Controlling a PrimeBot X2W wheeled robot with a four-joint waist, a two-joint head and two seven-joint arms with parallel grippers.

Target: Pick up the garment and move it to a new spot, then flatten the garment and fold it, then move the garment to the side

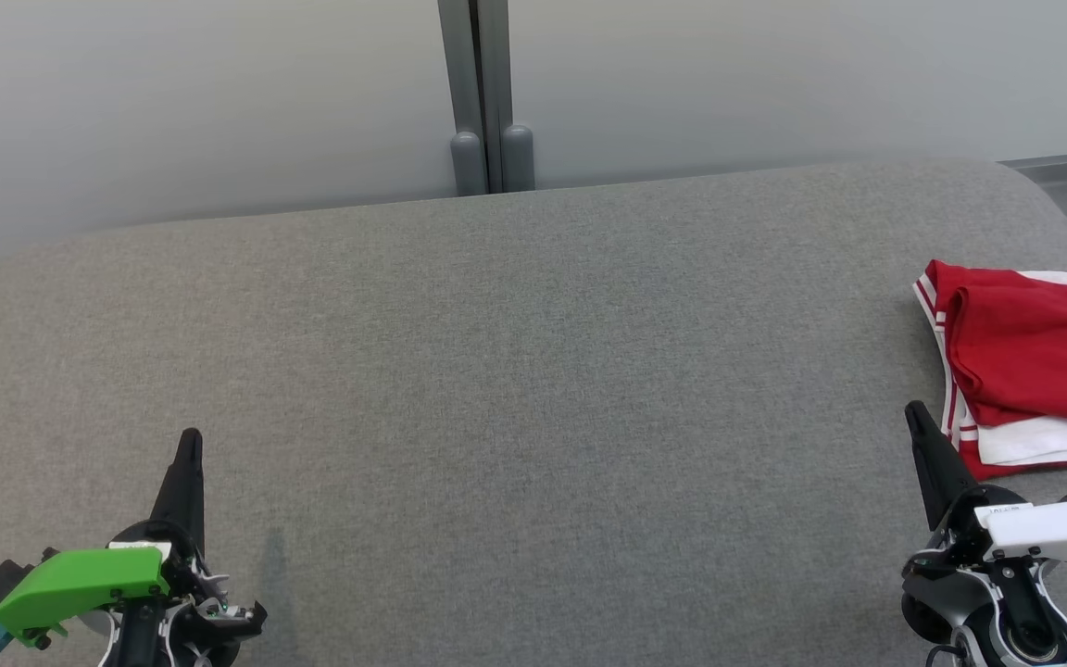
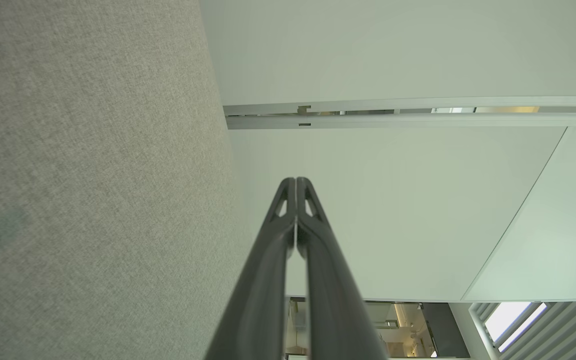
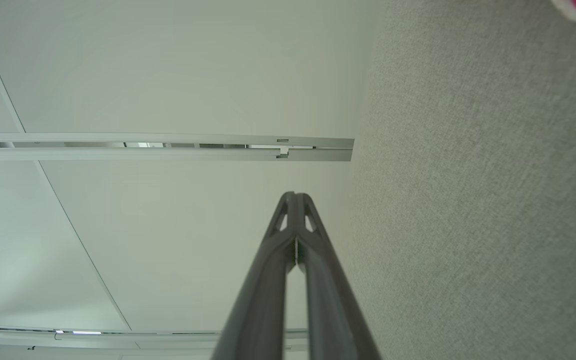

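A red and white garment (image 1: 1024, 366) lies folded at the right edge of the grey cloth-covered table (image 1: 515, 389); a corner of the garment (image 3: 575, 7) peeks into the right wrist view's top right. My left gripper (image 1: 189, 440) rests at the lower left, shut and empty, fingertips pressed together (image 2: 295, 181). My right gripper (image 1: 915, 410) stands at the lower right, just in front of the garment's near left corner, also shut with nothing held (image 3: 294, 196).
Pale wall panels rise behind the table, split by a grey vertical post (image 1: 487, 93). The table's far edge (image 1: 311, 211) curves along the wall. Wide bare cloth stretches between the two grippers.
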